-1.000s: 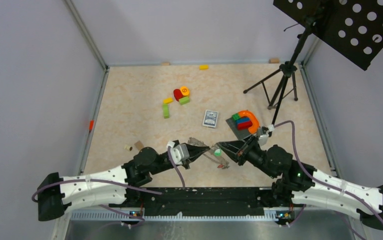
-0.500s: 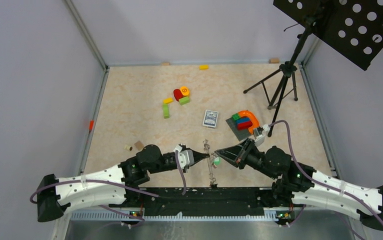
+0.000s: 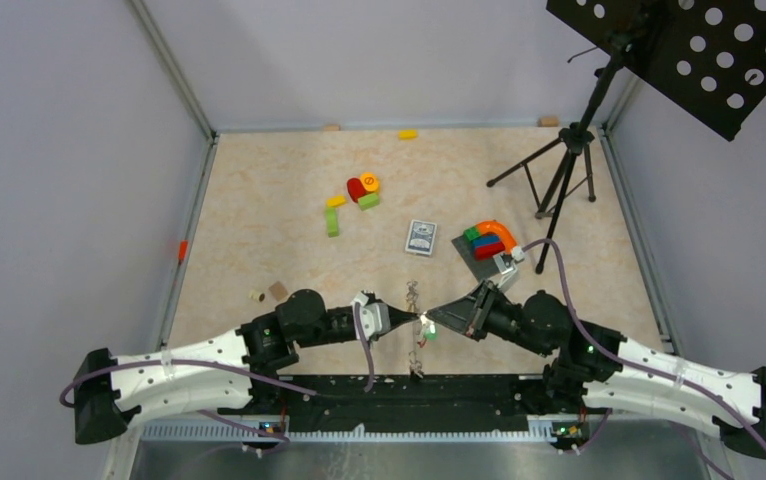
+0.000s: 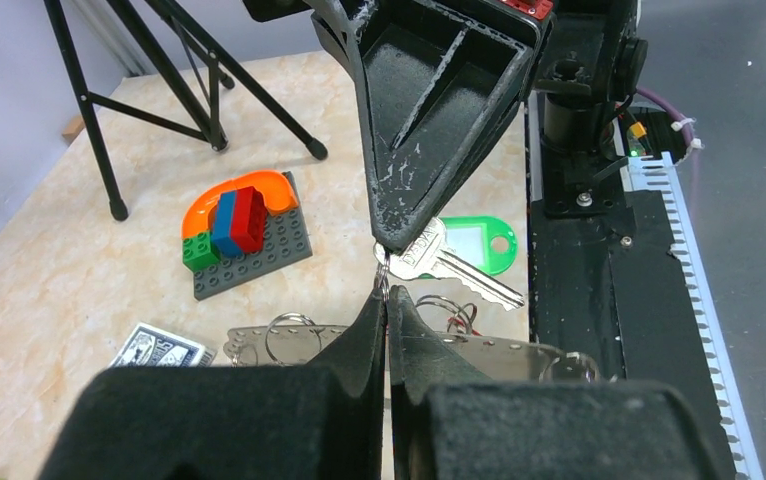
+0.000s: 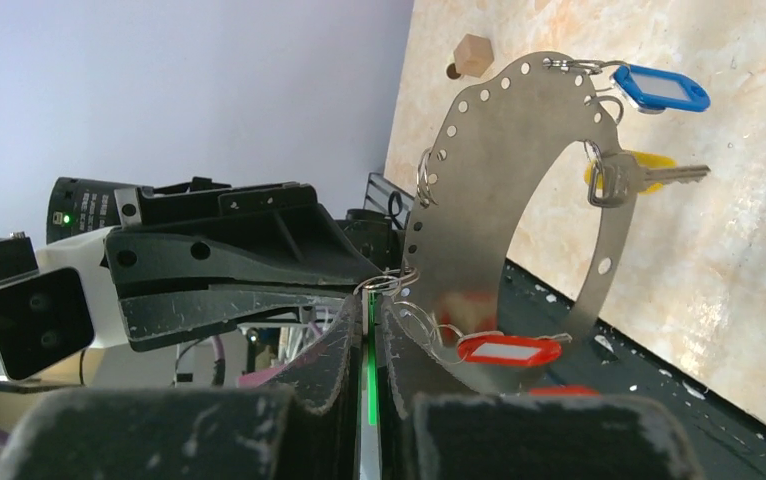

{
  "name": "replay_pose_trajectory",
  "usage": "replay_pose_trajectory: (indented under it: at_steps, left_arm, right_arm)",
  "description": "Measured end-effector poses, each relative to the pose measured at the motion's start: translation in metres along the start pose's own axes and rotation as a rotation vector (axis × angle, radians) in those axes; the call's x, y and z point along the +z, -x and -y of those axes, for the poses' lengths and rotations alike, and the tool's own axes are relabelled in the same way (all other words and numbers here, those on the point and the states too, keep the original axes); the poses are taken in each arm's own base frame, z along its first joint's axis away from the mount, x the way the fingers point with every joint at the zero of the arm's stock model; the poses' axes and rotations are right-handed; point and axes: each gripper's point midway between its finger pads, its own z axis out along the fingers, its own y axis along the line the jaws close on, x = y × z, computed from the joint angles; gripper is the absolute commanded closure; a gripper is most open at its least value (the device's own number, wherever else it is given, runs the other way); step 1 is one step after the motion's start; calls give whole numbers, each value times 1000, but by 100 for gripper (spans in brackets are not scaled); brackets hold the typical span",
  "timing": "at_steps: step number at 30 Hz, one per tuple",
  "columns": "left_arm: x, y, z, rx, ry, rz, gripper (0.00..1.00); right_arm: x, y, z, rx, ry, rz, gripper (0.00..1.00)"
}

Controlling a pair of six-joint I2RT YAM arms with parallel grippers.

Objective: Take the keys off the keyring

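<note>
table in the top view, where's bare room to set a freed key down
Bare: the far-left stretch between the left rail and the block cluster; the far band between the yellow block and the tripod. Crowded: near middle, where the left gripper and right gripper meet at the keyring, and around the card box and baseplate.

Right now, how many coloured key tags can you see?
4: blue tag at the keyring's top, yellow tag below it, red tag at its bottom, green tag beside the right gripper. Others may be hidden.
</note>
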Motion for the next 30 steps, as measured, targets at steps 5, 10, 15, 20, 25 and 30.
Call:
replay_pose_trajectory:
  at_steps: [5, 10, 15, 20, 25, 30]
  left_arm:
    - [0, 0, 1, 0, -7, 2, 100]
    - [0, 0, 3, -1, -17, 2, 100]
    - [0, 0, 4, -1, -25, 2, 100]
    - [0, 0, 5, -1, -25, 1, 100]
    - [0, 0, 5, -1, -26, 1, 100]
    - [-1, 1, 7, -1, -36, 5, 100]
  right_arm:
    - [-2, -1, 0, -29, 4, -8, 81]
    - [-5, -1, 3, -58, -9, -13, 65]
    - [-9, 4, -1, -101, -15, -4, 59]
    - [-15, 13, -5, -167, -31, 20, 59]
    - [-18, 20, -6, -249, -46, 40, 58]
    - [-19, 22, -1, -384, -55, 38, 58]
